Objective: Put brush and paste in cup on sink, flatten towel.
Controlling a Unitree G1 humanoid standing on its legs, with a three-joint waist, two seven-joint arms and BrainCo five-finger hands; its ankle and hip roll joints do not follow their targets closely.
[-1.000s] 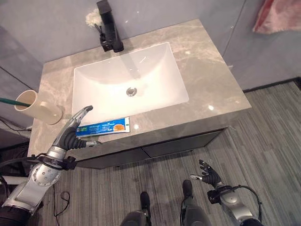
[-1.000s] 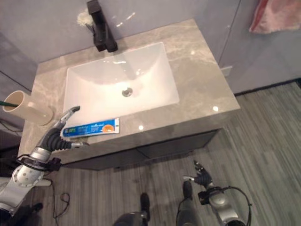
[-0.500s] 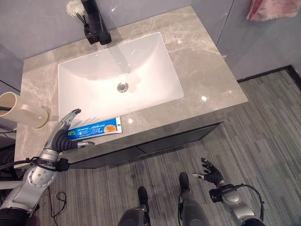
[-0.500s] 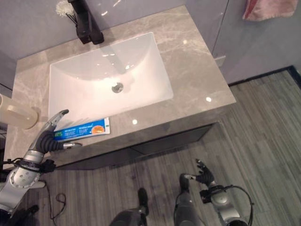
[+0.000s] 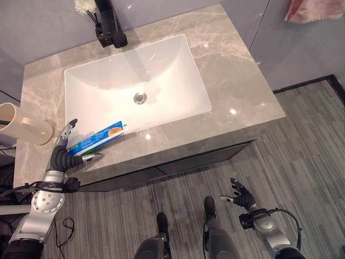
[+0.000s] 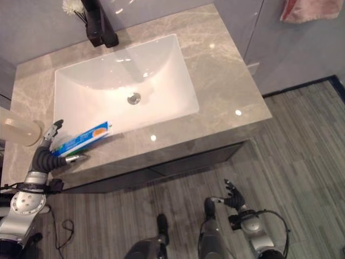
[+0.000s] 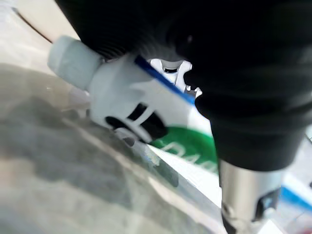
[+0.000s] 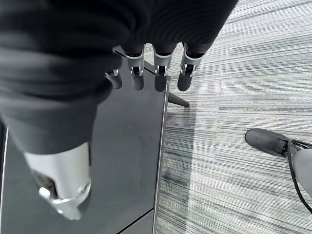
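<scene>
Marble-grey counter [image 5: 232, 65] holds a white basin [image 5: 135, 81], with a black tap [image 5: 108, 24] at its 12 o'clock edge. Blue-and-white paste [image 5: 98, 137] lies tilted on the front strip at about 7 o'clock from the drain. Its cap end sits in the left hand [image 5: 66, 156], a finger above and the thumb below, not yet pinching it; the left wrist view shows the white cap [image 7: 73, 61] poking out past the dark cover. A cream cup [image 5: 24, 124] stands upright at 9 o'clock, near that hand. Low at 5 o'clock, over the striped floor, the right hand [image 5: 242, 198] hangs with fingers [image 8: 158, 73] loosely spread, holding nothing. A pink towel [image 5: 315, 9] hangs at 1 o'clock.
</scene>
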